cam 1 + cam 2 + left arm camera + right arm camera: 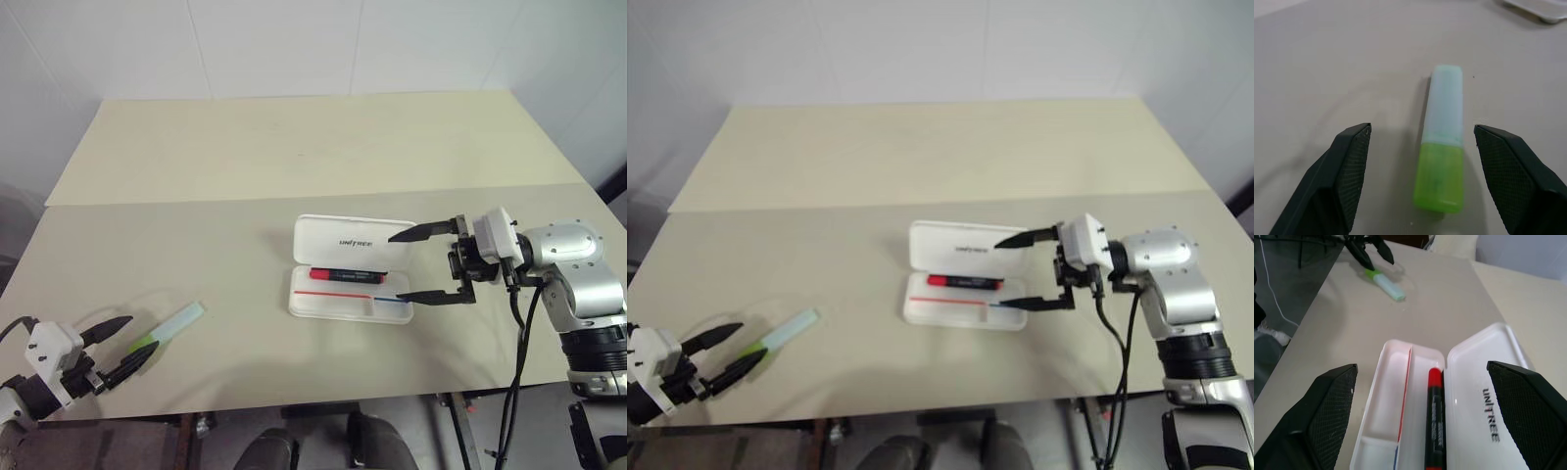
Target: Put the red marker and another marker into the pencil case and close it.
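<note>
Beige table [245, 166] against white wall. Pencil case [348, 266] centre frame, lid open flat; red marker [350, 275] already lying in tray. My right gripper [427, 264] beside case at its right end, jaws wide, holding nothing. My left gripper [122, 348] lower left, fingers spread and empty, straddling lime end of green marker [176, 325]. Marker looks light, stiff, smooth plastic (likely slippery). Flat body: I'd pinch across narrow sides near middle, gently.
</note>
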Tool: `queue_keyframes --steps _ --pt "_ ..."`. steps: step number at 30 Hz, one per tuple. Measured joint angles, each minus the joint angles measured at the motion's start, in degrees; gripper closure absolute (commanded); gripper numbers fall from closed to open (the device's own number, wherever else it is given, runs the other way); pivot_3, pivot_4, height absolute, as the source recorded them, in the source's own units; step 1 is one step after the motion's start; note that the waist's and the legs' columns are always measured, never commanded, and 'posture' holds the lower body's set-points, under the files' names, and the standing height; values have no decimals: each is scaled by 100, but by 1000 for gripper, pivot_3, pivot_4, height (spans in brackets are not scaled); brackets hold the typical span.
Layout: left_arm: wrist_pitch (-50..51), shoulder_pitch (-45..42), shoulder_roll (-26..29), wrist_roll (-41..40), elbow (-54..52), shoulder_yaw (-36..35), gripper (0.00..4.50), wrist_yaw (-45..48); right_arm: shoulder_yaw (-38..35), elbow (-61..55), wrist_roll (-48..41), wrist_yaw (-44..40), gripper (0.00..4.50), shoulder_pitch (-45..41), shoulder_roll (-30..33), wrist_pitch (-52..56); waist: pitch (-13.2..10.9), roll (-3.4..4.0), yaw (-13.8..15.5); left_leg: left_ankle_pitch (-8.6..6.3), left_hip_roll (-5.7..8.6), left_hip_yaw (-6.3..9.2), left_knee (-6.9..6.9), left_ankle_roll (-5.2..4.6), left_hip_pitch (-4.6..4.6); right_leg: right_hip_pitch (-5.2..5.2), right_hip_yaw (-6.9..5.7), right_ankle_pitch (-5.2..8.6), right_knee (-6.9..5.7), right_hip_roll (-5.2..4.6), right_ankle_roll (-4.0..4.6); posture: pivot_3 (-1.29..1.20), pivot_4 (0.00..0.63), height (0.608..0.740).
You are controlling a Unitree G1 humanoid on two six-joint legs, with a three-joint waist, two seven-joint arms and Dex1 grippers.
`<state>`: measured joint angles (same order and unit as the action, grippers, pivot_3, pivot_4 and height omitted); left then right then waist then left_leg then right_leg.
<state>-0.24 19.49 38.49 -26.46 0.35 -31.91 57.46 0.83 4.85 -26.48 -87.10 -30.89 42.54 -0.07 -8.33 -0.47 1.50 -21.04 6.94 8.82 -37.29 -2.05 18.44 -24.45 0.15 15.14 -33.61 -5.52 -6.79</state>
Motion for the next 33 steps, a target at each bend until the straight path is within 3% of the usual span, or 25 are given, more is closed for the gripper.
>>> queue_keyframes --steps 17,25,33 --pt "-594 -870 173 347 1242 804 919 442 36 -153 -7 28 42 15 110 90 1 10 21 -3 -5 -1 -7 3 -8 2 -4 0 -14 1 1 0 150 740" --pt "-870 -959 86 408 1288 1014 3366 381 36 -252 -9 78 0 51 107 141 5 15 121 5 -5 0 -11 16 -13 8 -2 -2 -17 2 4 0 150 740" --pt "-618 -887 24 389 842 1091 3357 122 37 -269 -7 172 0 122 69 141 6 9 172 6 -10 4 -10 19 -8 5 -4 -5 -17 4 11 0 150 740"
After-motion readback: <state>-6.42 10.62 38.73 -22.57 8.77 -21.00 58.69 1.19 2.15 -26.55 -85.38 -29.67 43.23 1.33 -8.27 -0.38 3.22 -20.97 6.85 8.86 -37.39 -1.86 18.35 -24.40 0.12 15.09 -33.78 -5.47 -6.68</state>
